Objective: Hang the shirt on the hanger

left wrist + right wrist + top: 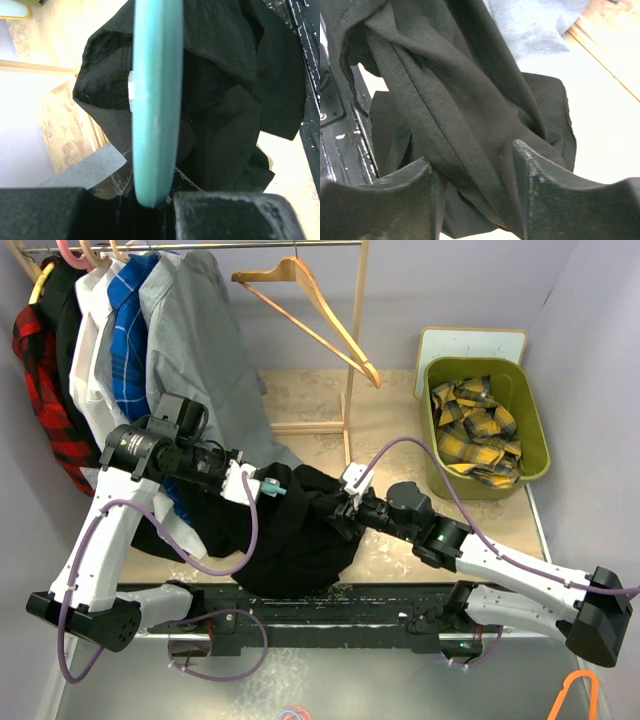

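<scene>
The left pincer (152, 197) is closed on the thin edge of the hanger (155, 100), a smooth, flat band of teal plastic pinched between two blocky matt black fingers (225, 215). Behind that band the shirt (225, 125) is seen, soft black cloth fallen in loose folds, with a small white label (131, 90) showing just beside the plastic. The right pincer (475, 170) is closing on a thick, rope-like fold of the same finely woven cloth, which fills the gap between its fingers. The shirt is gathered in a dark bunch between the two pincers, above the near middle of the pale, mottled table (400, 545). Farther back, a light wooden hanger (320, 315) hangs from a rail, and a plaid cloth (475, 430) lies crumpled in an olive-green plastic tub (538, 430) at the right.
</scene>
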